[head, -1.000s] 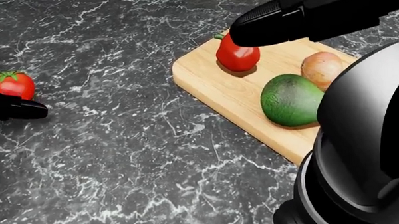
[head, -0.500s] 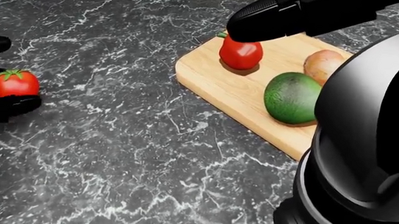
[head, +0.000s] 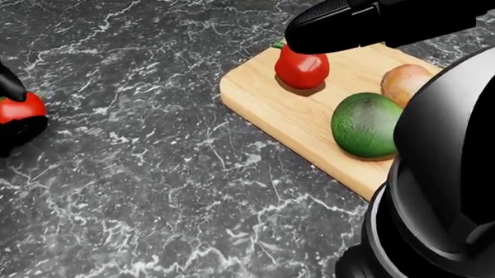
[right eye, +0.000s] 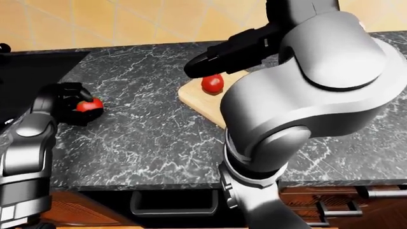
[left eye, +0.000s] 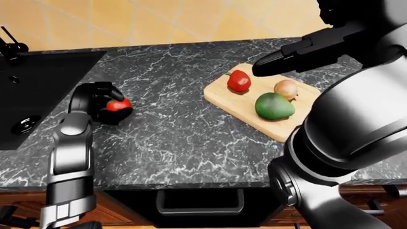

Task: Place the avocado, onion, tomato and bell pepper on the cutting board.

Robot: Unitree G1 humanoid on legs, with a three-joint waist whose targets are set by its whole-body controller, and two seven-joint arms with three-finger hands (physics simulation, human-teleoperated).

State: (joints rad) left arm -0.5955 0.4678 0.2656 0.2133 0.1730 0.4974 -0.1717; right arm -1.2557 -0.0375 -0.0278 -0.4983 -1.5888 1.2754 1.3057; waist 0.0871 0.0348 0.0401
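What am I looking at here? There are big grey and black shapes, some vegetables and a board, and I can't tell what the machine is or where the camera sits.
These are simulator renders from three cameras on a humanoid robot's head, looking down over its own arms at a dark marble counter. The large grey shape on the right is its right arm; the right robot hand hangs above the wooden cutting board. On the board lie a red bell pepper, an onion and a green avocado. At the left, the left robot hand has its black fingers round a tomato on the counter, off the board. A black sink sits further left. Whether the right robot hand is open or shut cannot be told.
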